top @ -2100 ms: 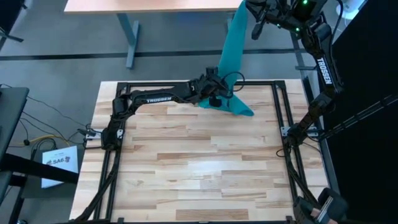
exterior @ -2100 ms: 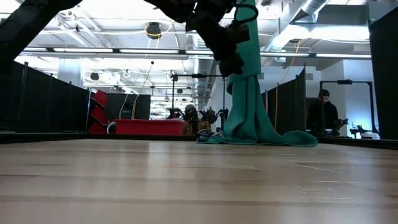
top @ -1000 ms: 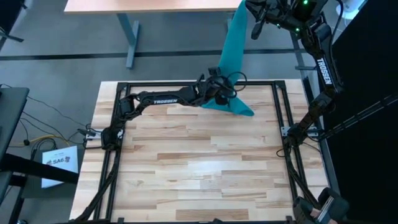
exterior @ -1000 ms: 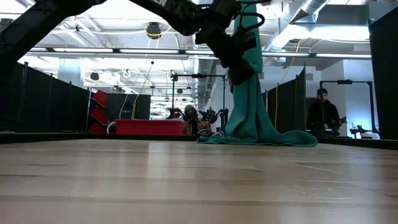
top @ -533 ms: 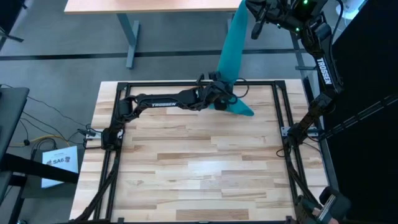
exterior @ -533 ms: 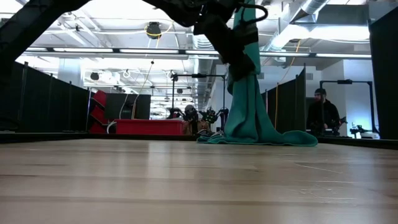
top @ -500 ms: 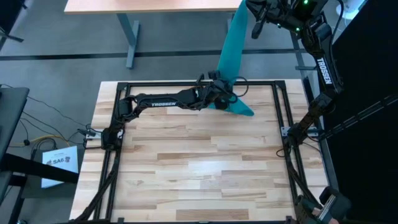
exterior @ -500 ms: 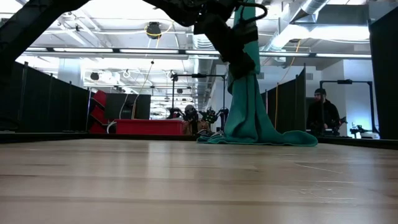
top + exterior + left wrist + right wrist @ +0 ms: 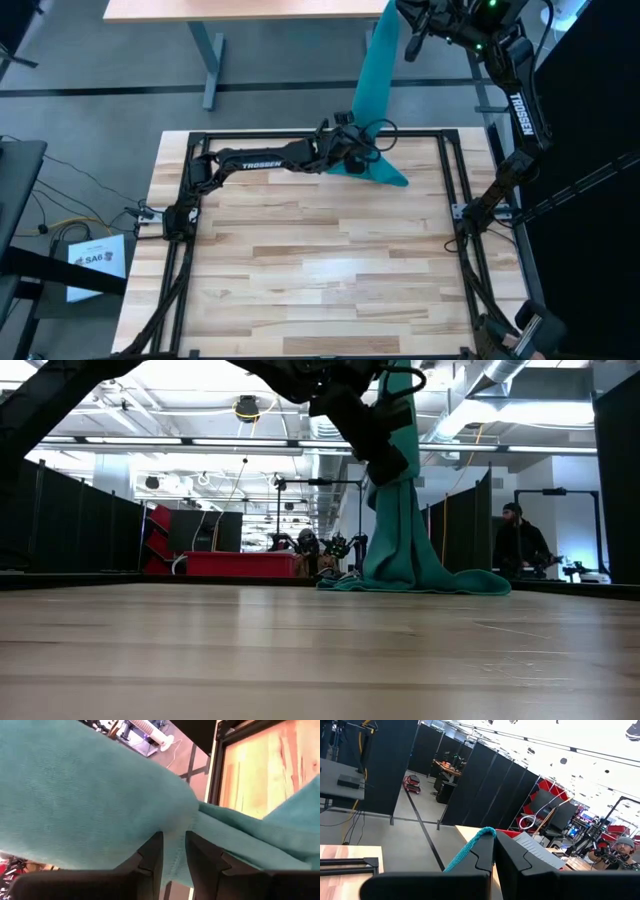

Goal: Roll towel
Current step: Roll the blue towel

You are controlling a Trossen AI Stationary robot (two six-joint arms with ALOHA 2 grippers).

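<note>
The teal towel (image 9: 372, 70) hangs from high over the table's far right part. Its lower end (image 9: 385, 172) lies bunched on the wood, also seen in the low view (image 9: 420, 582). My right gripper (image 9: 400, 12) is high beyond the far edge, shut on the towel's top end. My left gripper (image 9: 357, 148) reaches across from the left and is shut on the hanging towel partway up; it also shows in the low view (image 9: 392, 460) and in its own wrist view (image 9: 174, 851). My left gripper pinches the hanging towel's middle part (image 9: 175, 832) between its two fingers, the cloth gathered into several folds. The fingers come level from the table's left, across the hanging length. Below the hold the towel drops to the table. My right gripper pinches the towel's top edge (image 9: 470, 847) between its two fingers, high above the table. The towel hangs below it in a straight band (image 9: 375, 60) down to my left gripper.
A black frame (image 9: 300, 134) runs round the tabletop. The bare wood (image 9: 320, 260) in the middle and near part is free room. Another table (image 9: 240, 8) stands beyond the far edge. A person (image 9: 518, 545) stands in the room far behind.
My left gripper has stayed about where it was on the hanging towel. The towel's part on the table has kept about the same width. My right gripper has kept still.
</note>
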